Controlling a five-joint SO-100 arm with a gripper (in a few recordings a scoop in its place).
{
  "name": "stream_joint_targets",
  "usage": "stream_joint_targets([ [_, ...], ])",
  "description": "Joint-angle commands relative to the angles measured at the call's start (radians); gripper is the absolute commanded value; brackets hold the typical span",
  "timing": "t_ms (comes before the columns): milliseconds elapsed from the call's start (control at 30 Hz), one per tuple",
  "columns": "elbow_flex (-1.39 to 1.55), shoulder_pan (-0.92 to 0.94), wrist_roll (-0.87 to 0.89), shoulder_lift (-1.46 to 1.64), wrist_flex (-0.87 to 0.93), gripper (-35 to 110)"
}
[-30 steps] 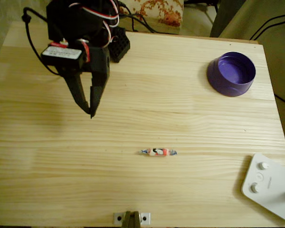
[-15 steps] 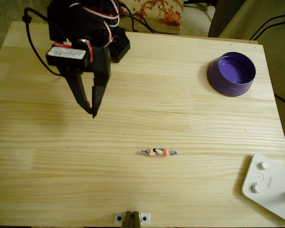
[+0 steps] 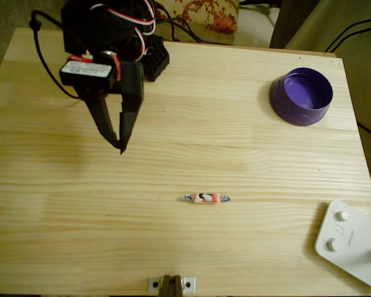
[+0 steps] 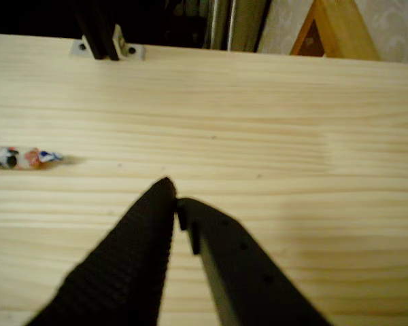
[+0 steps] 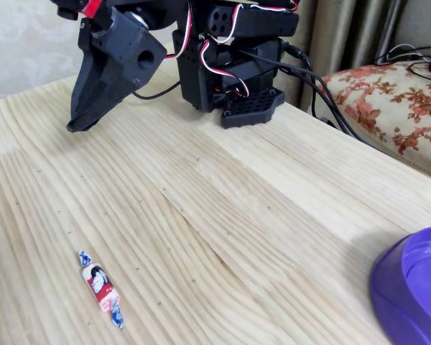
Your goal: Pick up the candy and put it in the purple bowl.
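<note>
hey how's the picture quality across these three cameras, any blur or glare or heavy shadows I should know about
Overhead view: soft, warm light, candy small but readable, purple bowl casting a faint shadow leftward. Wrist view: gripper fingers blurred up close, candy cut by the left edge. Fixed view: sharpest, wood grain crisp, slight sheen on the table.

One tiny wrapped candy (image 3: pixel 206 198), white and orange-red with bluish twisted ends. One round glossy purple plastic bowl (image 3: pixel 301 96). One pale wooden plank table (image 3: pixel 222 148). One black two-finger gripper (image 3: pixel 120 147). One flat white plastic device with round buttons (image 3: pixel 352 244). One small metal bracket (image 3: pixel 170 284) at table edge.
</note>
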Motion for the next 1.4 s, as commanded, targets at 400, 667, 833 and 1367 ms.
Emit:
stream_joint_targets([
  [400, -0.046, -0.012, -0.025, 0.025, -0.015, 0],
  [667, -0.399, -0.078, -0.193, -0.394, -0.044, 0],
  [833, -0.558, -0.163, -0.356, -0.603, -0.038, 0],
  [1367, -1.103, -0.425, -0.632, -1.367, 0.015, 0],
])
